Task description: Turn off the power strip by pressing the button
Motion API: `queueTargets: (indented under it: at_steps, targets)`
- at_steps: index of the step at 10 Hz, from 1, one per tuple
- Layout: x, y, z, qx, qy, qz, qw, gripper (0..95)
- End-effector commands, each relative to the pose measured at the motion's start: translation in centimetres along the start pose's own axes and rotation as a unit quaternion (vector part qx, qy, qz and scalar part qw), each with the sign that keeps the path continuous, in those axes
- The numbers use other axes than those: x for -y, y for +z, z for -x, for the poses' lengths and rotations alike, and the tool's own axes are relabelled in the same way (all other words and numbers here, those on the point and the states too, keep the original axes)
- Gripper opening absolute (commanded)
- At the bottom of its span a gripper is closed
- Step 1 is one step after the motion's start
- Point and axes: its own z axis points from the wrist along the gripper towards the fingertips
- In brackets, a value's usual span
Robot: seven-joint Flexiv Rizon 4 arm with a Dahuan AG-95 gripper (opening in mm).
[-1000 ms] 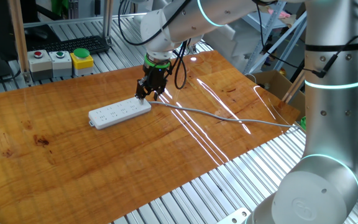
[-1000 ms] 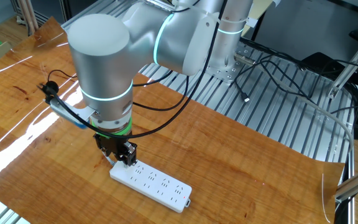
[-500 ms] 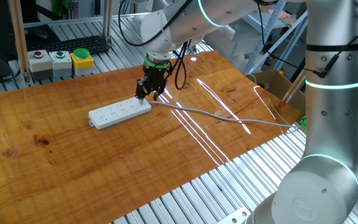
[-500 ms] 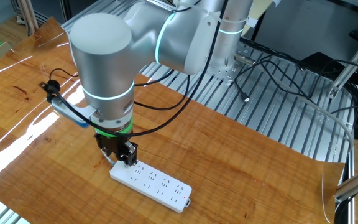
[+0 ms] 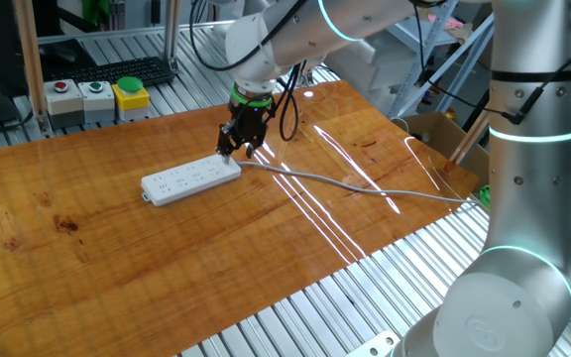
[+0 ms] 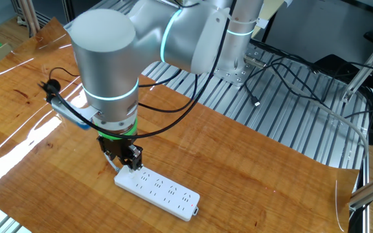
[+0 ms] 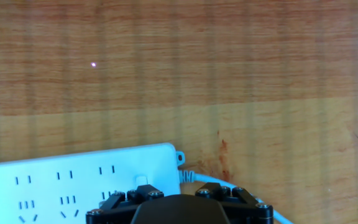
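The white power strip (image 5: 191, 178) lies flat on the wooden table, and its thin grey cable (image 5: 355, 185) runs off to the right. My gripper (image 5: 230, 151) hangs just over the strip's cable end, which also shows in the other fixed view (image 6: 130, 166). In the hand view the strip (image 7: 67, 180) fills the lower left. Its small white button (image 7: 143, 182) sits near the cable end, right in front of the gripper body (image 7: 179, 205). The fingertips are hidden there, but the fixed views show that they are apart.
Grey boxes with a red button (image 5: 60, 91) and a green button (image 5: 95, 89), and a yellow-housed button (image 5: 130, 94), stand at the back left beyond the table edge. A cardboard box (image 5: 434, 134) sits at the right. The robot base (image 5: 391, 351) stands at the front right.
The gripper has shifted very slightly upward over the strip's cable end. The strip has not moved.
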Motion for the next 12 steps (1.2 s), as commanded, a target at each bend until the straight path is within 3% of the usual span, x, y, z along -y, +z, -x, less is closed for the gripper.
queueTargets:
  at_steps: [1,3,6,7,10,12]
  targets:
    - [-0.1,0.0,-0.1,0.001,0.001,-0.003,1.0000,57.0]
    - [-0.2,0.2,0.1,0.000,0.000,-0.003,1.0000,57.0]
    - [-0.1,2.6,0.8,0.003,-0.008,-0.001,1.0000,57.0]
    - [-0.1,2.7,0.9,0.002,-0.004,0.005,1.0000,57.0]
    - [-0.4,1.7,0.4,-0.013,0.010,-0.004,0.9999,57.0]
    - [0.0,-0.1,0.3,-0.033,0.012,-0.003,0.9994,57.0]
